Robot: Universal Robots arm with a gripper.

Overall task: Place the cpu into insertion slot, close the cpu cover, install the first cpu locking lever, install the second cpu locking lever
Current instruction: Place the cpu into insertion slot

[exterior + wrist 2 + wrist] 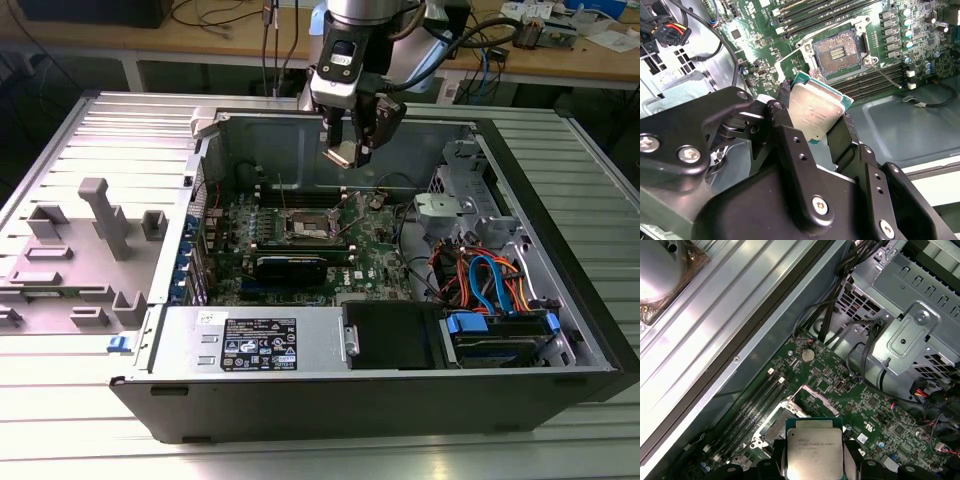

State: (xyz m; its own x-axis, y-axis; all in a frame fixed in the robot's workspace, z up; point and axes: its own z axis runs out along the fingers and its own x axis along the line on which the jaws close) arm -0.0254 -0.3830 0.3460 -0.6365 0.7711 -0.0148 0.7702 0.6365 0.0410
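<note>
1. The open computer case (300, 398) lies on its side, and its board (385, 262) faces up at you.
2. Your claw (350, 148) hangs above the board's far part. It is clamped on the chip (340, 154) by two opposite edges.
3. The socket (838, 51) lies bare with nothing seated in it. It sits just near of the chip and towards the exterior view's left.
4. The cover (810, 392) seems to stand raised at the socket's edge. By my reading, seating the chip, closing the cover and setting both levers all remain.
5. The chip is nearly square, so it has only a slight long axis. It is about level, with its metal top towards the wrist and its underside facing down.
</note>
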